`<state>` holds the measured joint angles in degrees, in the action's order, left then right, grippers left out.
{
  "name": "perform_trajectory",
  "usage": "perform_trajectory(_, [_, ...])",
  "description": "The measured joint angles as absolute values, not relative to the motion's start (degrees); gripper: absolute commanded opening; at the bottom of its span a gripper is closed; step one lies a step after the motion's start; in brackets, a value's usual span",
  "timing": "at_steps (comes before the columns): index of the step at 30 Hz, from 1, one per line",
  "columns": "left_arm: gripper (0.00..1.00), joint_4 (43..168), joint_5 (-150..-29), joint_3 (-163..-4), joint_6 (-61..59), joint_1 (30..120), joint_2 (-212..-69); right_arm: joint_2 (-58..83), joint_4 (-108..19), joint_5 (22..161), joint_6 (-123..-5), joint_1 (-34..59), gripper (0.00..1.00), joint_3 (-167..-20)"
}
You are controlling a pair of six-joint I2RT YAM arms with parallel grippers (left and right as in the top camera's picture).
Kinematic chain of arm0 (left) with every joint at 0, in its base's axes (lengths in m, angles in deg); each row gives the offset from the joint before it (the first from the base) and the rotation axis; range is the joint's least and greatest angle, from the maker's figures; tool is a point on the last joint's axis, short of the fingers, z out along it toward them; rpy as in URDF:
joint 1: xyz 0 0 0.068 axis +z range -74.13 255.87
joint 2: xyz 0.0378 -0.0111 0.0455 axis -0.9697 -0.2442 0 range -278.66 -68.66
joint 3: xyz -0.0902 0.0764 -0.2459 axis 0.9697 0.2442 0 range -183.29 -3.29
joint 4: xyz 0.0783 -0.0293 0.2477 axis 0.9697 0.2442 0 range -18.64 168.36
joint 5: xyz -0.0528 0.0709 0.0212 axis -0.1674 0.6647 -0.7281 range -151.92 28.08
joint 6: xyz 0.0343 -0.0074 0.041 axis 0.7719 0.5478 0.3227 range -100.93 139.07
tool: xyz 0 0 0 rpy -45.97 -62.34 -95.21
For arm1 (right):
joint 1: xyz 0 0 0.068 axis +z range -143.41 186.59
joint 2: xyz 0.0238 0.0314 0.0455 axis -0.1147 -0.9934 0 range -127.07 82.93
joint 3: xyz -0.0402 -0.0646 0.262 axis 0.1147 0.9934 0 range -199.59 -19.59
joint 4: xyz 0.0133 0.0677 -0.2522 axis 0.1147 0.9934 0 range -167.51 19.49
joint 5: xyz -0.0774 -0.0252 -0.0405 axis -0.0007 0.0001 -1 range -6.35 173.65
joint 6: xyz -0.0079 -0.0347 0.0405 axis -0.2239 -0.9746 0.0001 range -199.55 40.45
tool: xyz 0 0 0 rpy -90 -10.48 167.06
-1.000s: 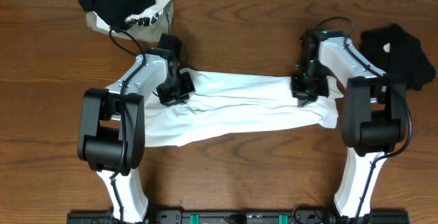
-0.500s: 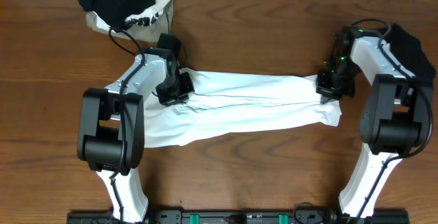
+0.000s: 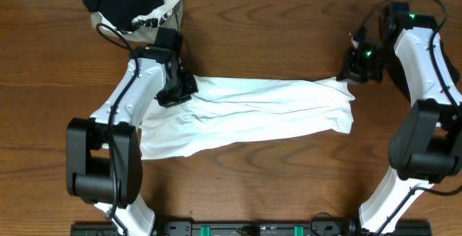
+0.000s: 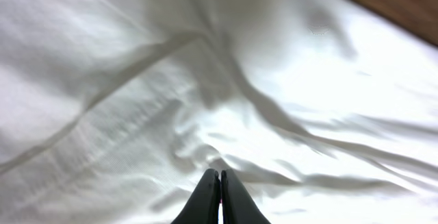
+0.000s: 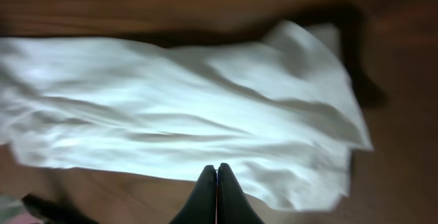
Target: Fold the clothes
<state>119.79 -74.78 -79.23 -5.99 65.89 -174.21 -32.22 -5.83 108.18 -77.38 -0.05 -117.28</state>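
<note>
The white T-shirt (image 3: 267, 110) lies stretched flat across the table (image 3: 289, 185). The left gripper (image 4: 220, 177) hangs over its left end, jaws tight together; whether they pinch the cloth cannot be told. The right gripper (image 5: 217, 174) hangs over the right end, jaws together, empty.

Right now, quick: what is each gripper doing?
Left gripper: jaws shut, at the white T-shirt; pinch cannot be told.
Right gripper: jaws shut, holding nothing.
</note>
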Motion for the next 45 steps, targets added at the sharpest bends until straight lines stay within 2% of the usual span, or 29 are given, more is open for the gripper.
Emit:
perform_trajectory(13, [0.06,112.9,-80.2,-79.2,-9.2,55.4,-177.0,-40.1,-14.7,108.6,-75.8,10.2,0.01,-116.2])
perform_trajectory(25, [0.06,103.7,-81.4,-79.6,-12.0,52.6,-185.7,-41.6,-14.8,98.1,-73.6,9.9,0.05,-115.9])
perform_trajectory(45, [0.07,104.6,-84.8,-80.8,-11.8,54.5,-187.2,-45.2,-13.6,93.4,-72.9,1.6,0.01,-115.9])
